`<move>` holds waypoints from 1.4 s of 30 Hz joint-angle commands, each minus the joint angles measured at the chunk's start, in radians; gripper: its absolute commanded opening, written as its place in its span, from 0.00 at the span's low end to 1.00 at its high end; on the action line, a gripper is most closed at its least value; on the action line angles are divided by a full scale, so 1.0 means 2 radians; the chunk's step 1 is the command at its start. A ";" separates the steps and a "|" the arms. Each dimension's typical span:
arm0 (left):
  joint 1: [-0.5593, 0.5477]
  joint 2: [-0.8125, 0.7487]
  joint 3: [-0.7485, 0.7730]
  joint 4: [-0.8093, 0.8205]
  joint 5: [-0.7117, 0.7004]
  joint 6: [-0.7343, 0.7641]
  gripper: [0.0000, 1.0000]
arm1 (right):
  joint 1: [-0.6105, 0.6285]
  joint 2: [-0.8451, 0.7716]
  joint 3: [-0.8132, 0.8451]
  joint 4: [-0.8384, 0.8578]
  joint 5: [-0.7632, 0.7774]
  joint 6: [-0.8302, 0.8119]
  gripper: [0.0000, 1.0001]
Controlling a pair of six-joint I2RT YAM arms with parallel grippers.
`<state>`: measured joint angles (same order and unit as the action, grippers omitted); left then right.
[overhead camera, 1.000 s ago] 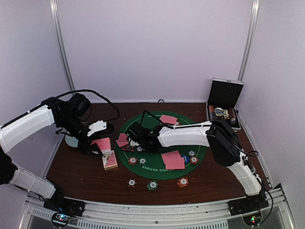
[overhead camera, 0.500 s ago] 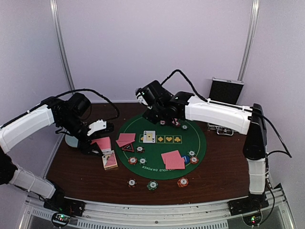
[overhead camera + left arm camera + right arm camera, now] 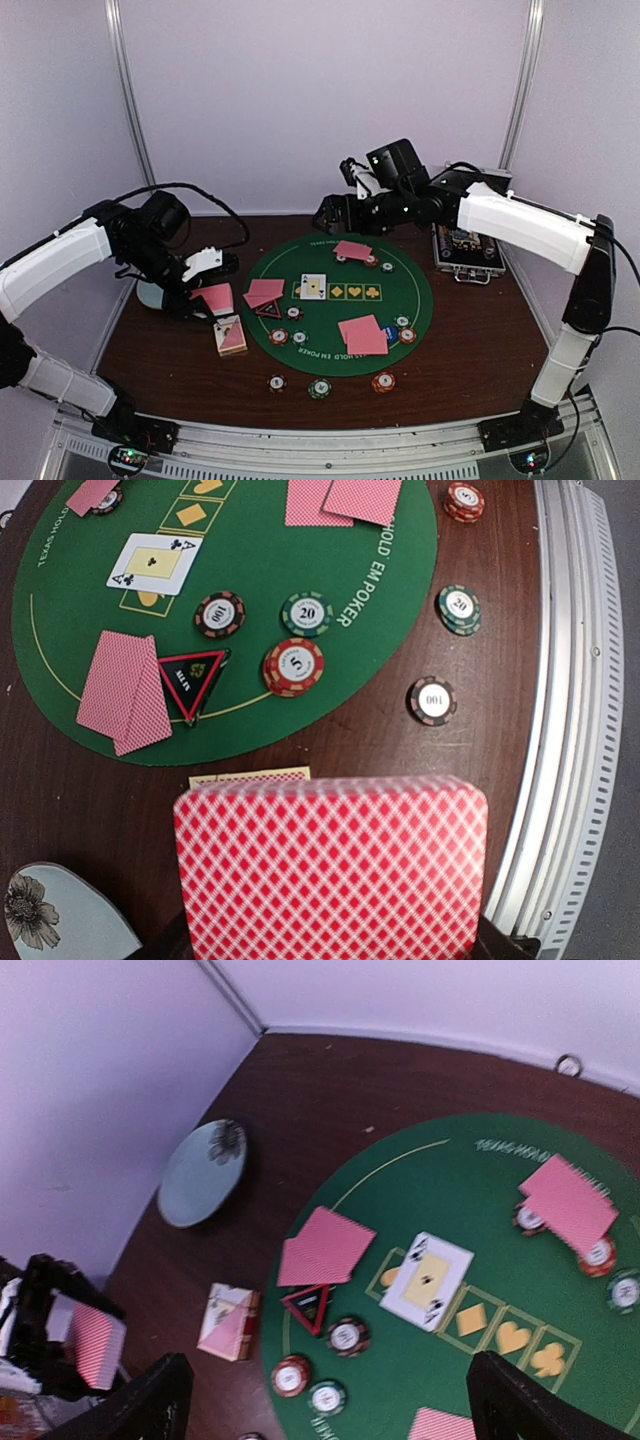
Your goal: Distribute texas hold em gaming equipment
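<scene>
My left gripper [image 3: 212, 298] hangs over the table's left side, shut on a stack of pink-red-backed playing cards [image 3: 330, 865] that hides its fingers. My right gripper [image 3: 335, 212] is raised above the back of the green mat [image 3: 400, 300], open and empty; its fingertips [image 3: 150, 1400] frame the view. On the mat lie a face-up ace [image 3: 313, 287], face-down card pairs [image 3: 264, 293] [image 3: 353, 250] [image 3: 363, 335], the black triangular marker [image 3: 268, 310], a blue button [image 3: 391, 334] and striped chips [image 3: 278, 336]. Three more chips [image 3: 319, 388] sit on the wood in front.
A card box [image 3: 231, 336] lies just left of the mat, below my left gripper. The pale blue dish [image 3: 150, 295] sits at the far left edge. The open metal case [image 3: 465, 235] stands at the back right, under my right forearm.
My right gripper rose from the mat's left middle, swung back and to the right, and opened, leaving the face-up ace on the mat. The left arm stayed put.
</scene>
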<state>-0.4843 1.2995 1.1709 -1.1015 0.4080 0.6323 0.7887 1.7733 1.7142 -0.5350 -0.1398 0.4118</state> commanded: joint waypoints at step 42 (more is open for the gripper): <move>0.002 0.010 0.036 0.007 0.031 -0.020 0.00 | 0.123 0.145 -0.047 0.354 -0.325 0.403 0.87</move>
<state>-0.4843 1.3243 1.2068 -1.1011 0.4389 0.6048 1.0302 2.0300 1.5871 0.0971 -0.7727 1.1790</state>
